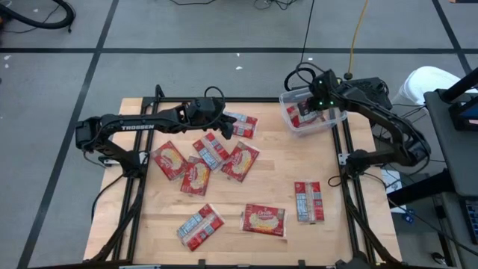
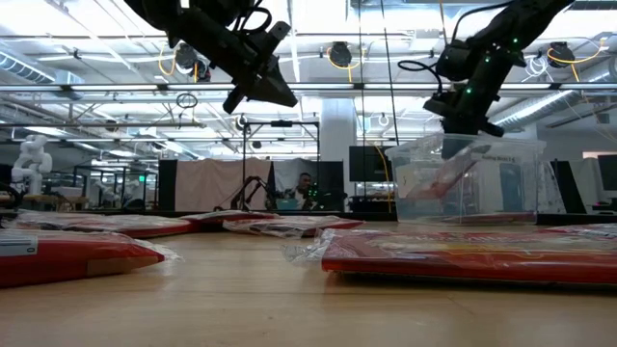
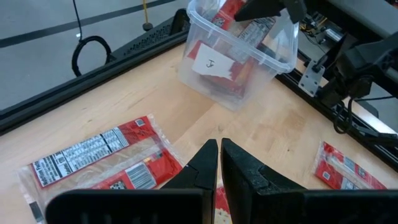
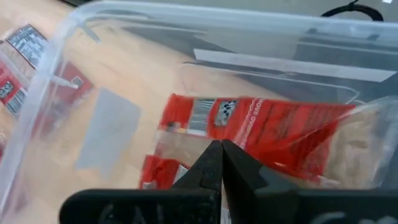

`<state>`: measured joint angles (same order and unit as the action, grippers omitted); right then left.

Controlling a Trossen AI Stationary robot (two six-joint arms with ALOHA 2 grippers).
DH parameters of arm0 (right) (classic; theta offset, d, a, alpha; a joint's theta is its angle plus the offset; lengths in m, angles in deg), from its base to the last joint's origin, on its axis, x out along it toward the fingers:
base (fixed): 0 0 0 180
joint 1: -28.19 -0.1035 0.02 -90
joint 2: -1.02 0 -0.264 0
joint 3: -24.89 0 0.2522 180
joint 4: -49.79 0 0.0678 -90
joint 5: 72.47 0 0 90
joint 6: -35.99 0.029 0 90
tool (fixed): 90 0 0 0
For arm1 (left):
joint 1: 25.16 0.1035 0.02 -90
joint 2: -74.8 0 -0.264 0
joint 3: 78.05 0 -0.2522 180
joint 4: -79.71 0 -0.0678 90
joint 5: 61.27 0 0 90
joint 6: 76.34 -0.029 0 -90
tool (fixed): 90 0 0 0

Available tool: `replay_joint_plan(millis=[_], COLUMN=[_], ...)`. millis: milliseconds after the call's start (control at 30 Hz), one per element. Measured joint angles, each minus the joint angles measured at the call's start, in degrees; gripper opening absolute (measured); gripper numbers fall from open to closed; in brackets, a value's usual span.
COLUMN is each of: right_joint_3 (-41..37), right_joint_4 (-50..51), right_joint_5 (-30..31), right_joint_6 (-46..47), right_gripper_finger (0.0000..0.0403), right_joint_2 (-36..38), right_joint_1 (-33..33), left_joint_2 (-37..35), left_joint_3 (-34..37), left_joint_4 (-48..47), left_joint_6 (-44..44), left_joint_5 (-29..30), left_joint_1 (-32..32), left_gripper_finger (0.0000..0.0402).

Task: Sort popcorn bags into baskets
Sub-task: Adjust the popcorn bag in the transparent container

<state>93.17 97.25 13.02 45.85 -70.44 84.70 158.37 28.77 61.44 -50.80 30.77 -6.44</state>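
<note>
bright, even overhead light; ceiling lamps [image 2: 339, 53] glare white in the low view. shadows under the popcorn bags [image 1: 240, 161] are soft and faint. near the clear tub [image 4: 205, 37], the right wrist view blurs; the low view's nearest bag [image 2: 472, 255] is soft.

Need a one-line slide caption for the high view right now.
Right gripper shut over the clear tub of popcorn bags; left gripper shut above loose bags on the table.

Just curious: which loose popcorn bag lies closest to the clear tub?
The bag at the table's far edge, beside the left gripper; the others lie farther from the tub.
</note>
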Motion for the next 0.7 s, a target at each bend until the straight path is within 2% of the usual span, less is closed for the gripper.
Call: replay_joint_plan(millis=[267,500,600,700], right_joint_3=[0.1,0.1,0.8,2.2], right_joint_4=[0.4,5.9,7.0,6.7], right_joint_5=[0.0,1.6,-0.3,-1.7], right_joint_6=[1.4,4.5,4.4,4.3], right_gripper_finger=[0.0,0.0001,0.0018,0.0056], right_joint_2=[1.3,-2.8,-6.2,-10.4], right_joint_1=[0.0,0.7,0.7,0.6], left_joint_2=[0.0,0.0,0.0,0.0], left_joint_3=[0.0,0.0,0.0,0.0], left_joint_4=[0.0,0.0,0.0,0.0], left_joint_6=[0.0,0.0,0.0,-0.3], left_joint_5=[0.0,0.0,0.0,0.0], left_joint_1=[0.0,0.0,0.0,0.0], left_gripper_finger=[0.0026,0.0026,0.0026,0.0026])
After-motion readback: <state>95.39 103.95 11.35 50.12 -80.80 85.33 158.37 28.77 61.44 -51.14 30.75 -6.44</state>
